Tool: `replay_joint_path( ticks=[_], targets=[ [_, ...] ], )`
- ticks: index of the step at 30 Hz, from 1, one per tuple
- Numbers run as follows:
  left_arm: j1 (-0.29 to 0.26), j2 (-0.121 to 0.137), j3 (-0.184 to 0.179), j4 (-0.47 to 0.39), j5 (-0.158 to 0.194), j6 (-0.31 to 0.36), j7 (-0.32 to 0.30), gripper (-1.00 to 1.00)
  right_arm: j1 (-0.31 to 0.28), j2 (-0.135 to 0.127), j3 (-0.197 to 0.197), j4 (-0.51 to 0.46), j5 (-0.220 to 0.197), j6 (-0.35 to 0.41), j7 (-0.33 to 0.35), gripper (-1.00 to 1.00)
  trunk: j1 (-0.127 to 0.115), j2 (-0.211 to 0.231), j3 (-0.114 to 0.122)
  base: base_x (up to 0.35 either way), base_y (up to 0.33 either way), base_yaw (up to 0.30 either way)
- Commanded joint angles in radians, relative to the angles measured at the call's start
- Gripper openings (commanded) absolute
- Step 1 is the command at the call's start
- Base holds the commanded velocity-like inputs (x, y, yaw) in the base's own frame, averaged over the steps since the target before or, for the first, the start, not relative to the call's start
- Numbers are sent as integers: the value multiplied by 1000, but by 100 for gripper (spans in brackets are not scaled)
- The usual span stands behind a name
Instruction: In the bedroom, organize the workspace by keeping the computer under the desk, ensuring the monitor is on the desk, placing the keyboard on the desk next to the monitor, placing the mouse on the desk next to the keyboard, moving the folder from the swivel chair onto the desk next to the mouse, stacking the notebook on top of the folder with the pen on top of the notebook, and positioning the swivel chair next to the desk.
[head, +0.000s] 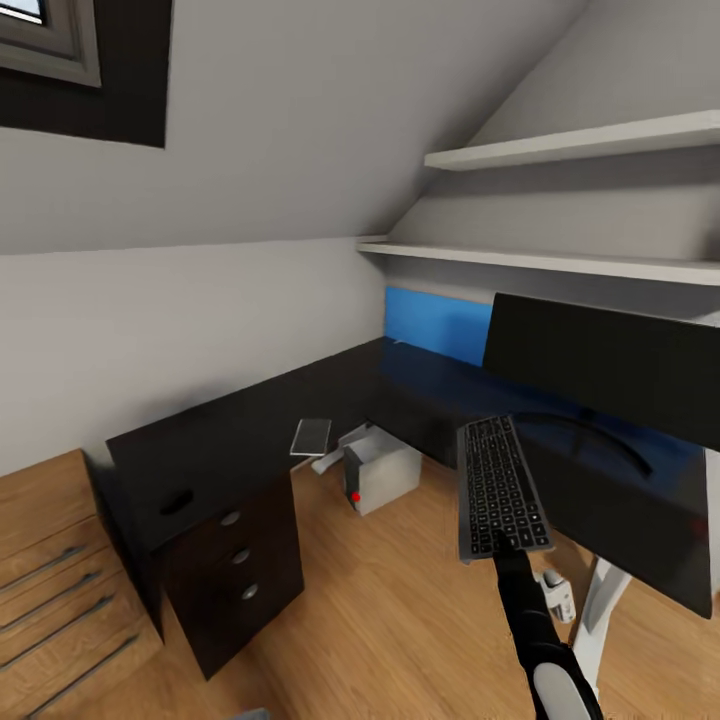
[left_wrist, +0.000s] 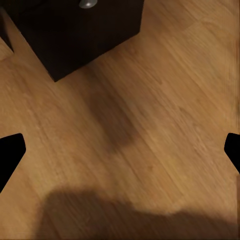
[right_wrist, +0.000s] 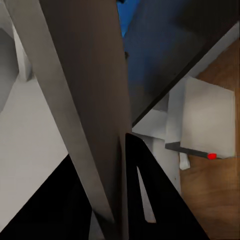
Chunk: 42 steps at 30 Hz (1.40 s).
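Gripping the keyboard (head: 503, 488) by its near short edge, the right fingers (head: 522, 556) are clamped on it, with the black right arm (head: 535, 630) rising from the lower edge of the head view. The keyboard is held in the air, keys up, its far end reaching toward the bench (head: 330, 400) edge and the monitor (head: 610, 365). In the right wrist view the keyboard (right_wrist: 82, 100) runs away from the camera as a grey slab between the dark fingers (right_wrist: 145, 190).

The left fingers (left_wrist: 10, 155) are spread wide apart, holding nothing, their dark tips at either side of the wrist view above the wooden floor (left_wrist: 150, 100), near the black drawers (left_wrist: 75, 30).

The monitor stands on the right wing of the L-shaped bench, its black screen facing the room, a blue wall panel (head: 435, 322) behind it. The computer (head: 381, 474) sits on the floor in the inner corner of the bench, its red dot low on the front. A small grey flat object (head: 311, 437) lies at the bench edge near it, and a dark mouse-like lump (head: 176, 502) rests on the left wing above the drawers (head: 235, 565). A wooden chest (head: 60, 590) stands just beside the bench on the left.
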Motion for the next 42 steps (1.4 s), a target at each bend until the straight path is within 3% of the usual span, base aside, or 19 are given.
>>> replay_joint_path(
  ticks=[1, 13, 19, 20, 23, 27, 28, 29, 32, 42],
  targets=[
    [-1, 0, -5, 0, 10, -4, 7, 100, -1, 0, -9, 4, -10, -24, 0, -100, 0, -1, -1, 0, 0, -256],
    [-1, 0, -5, 0, 11, -4, 7, 100, -3, 1, -109, 65, -11, -97, 0, -100, 0, -1, -1, 0, 0, -262],
    [-1, 0, -6, 1, 11, -4, 7, 100, -3, 2, -115, 80, -34, -222, 0, -100, 0, -1, -1, 0, 0, -264],
    [0, -1, -6, 1, 11, -4, 7, 100, -6, 2, -115, 111, -59, -313, 0, -100, 0, -1, -1, 0, 0, -264],
    [0, -1, -6, 2, 11, -4, 7, 100, -14, 4, -115, 177, -70, -383, 0, -100, 0, -1, -1, 0, 0, -264],
    [-1, -1, -6, 1, 11, -4, 7, 100, -19, 4, -115, 202, -77, -423, 0, -100, 0, -1, -1, 0, 0, -264],
    [0, -1, -6, 1, 11, -4, 7, 100, -20, 4, -115, 205, -89, -434, 0, -100, 0, -1, -1, 0, 0, -264],
    [-1, -1, -7, 1, 10, -5, 7, 100, -22, 4, -115, 209, -166, -464, 1, -100, 0, -1, -1, 0, 0, -264],
    [0, -1, -7, 2, 10, -5, 7, 100, -26, 4, -115, 214, -206, -474, 1, -100, 0, -1, -1, 0, 0, -264],
    [0, -1, -11, 1, 10, -7, 7, 100, -30, 2, -108, 216, -219, -471, 11, -100, 0, -1, -1, 71, 0, -122]
  ],
)
